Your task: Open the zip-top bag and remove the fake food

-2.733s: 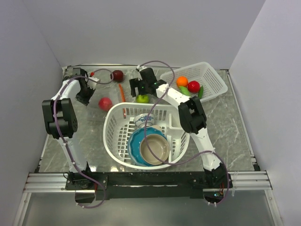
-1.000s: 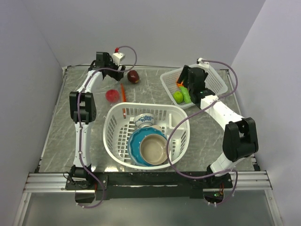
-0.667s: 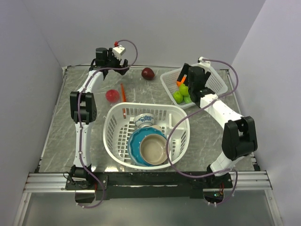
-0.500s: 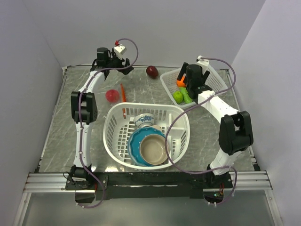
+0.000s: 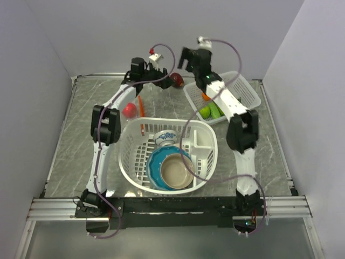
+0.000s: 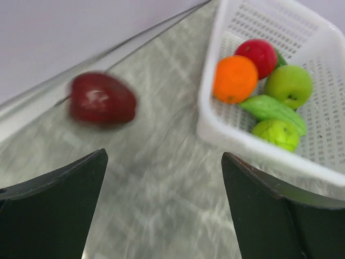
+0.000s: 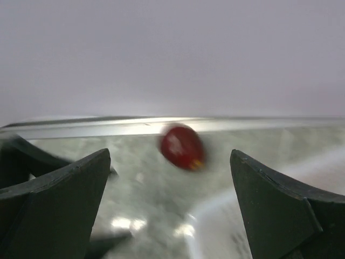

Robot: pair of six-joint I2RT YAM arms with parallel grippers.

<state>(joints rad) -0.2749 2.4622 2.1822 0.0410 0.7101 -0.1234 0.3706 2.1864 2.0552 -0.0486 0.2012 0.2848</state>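
Observation:
A dark maroon fake fruit (image 5: pixel 176 81) lies on the table at the back, just left of the white mesh tray (image 5: pixel 245 91). It shows blurred in the left wrist view (image 6: pixel 102 100) and in the right wrist view (image 7: pixel 181 147). My left gripper (image 5: pixel 161 79) is open and empty, just left of it. My right gripper (image 5: pixel 186 62) hangs open and empty above it. The zip-top bag shows only as its red-orange strip (image 5: pixel 139 104), with a red fruit (image 5: pixel 128 110) beside it. Other fake food sits in the tray (image 6: pixel 215 127): an orange (image 6: pixel 234 79), a red piece (image 6: pixel 260 54) and green pieces (image 6: pixel 290 85).
A big white basket (image 5: pixel 129 141) holding a blue plate, a tan bowl (image 5: pixel 176 171) and a small patterned bowl stands in the middle front. Grey walls close in the back and both sides. The tray's rim (image 7: pixel 259 183) lies close below my right gripper.
The maroon fruit rolled right along the back to the tray's corner. My left gripper followed it rightward. My right gripper left the tray and swung up and left over the fruit.

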